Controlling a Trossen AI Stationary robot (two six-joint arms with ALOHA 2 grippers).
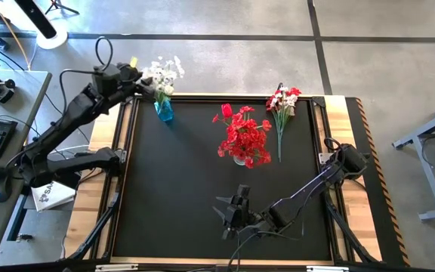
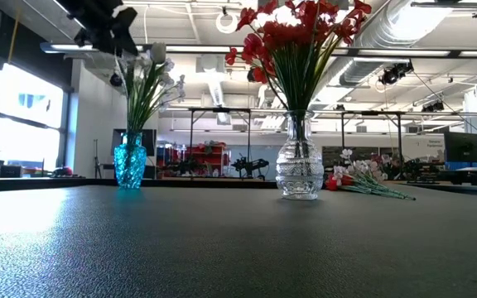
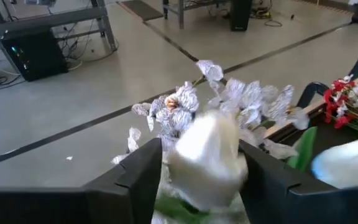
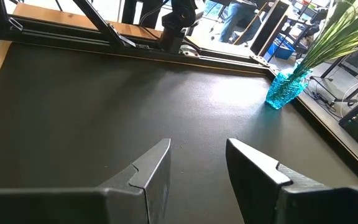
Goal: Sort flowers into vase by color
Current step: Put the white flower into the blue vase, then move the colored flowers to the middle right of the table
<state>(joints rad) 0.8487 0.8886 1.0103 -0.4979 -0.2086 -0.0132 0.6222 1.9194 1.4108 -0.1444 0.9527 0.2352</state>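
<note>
Progress looks well advanced: white flowers (image 1: 163,74) stand in your blue vase (image 1: 164,111) far left, red flowers (image 1: 245,137) in the clear vase (image 2: 298,170) mid-table. A mixed bunch (image 1: 282,106) still lies far right. Your left gripper (image 3: 199,163) straddles a white bloom, fingers parted (only its wrist view shows this); right gripper (image 4: 197,168) waits near, spread, empty.

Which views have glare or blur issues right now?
Low view: bright windows wash a pale sheen across the mat, and ceiling lights burn out the tops of the red flowers. Left wrist view: the white blossom between the left pincer fingers is a soft out-of-focus blob. Right wrist view: a bright glare patch on the mat near the blue vase. High view looks even and sharp.
</note>
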